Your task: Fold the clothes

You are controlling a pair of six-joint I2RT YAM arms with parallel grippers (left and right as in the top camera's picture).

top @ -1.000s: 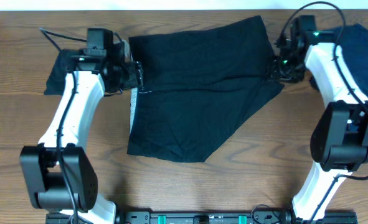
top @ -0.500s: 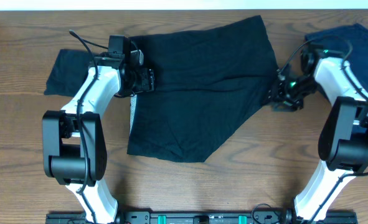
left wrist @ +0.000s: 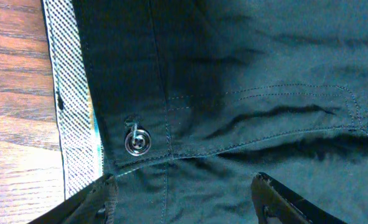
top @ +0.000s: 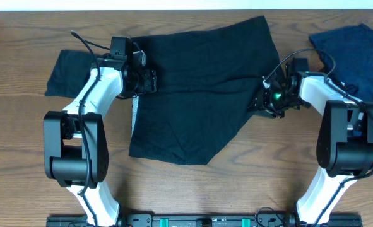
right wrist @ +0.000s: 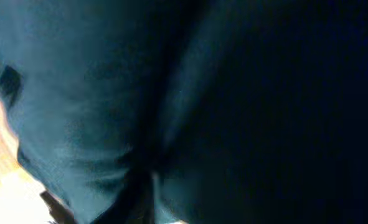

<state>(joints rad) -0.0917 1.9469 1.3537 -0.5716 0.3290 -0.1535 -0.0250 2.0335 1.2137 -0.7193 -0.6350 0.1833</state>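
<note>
Hovering left tool (left wrist: 185, 196) spread open above black garment (top: 199, 88) near button (left wrist: 137, 143) | reaching right tool (top: 260, 101) onto garment's right edge, opening impossible to tell

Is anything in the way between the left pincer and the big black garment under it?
Nothing visible does. The left pincer hangs open directly over the black garment, beside its button and pale checked strip, with only bare fabric between its fingers.
</note>
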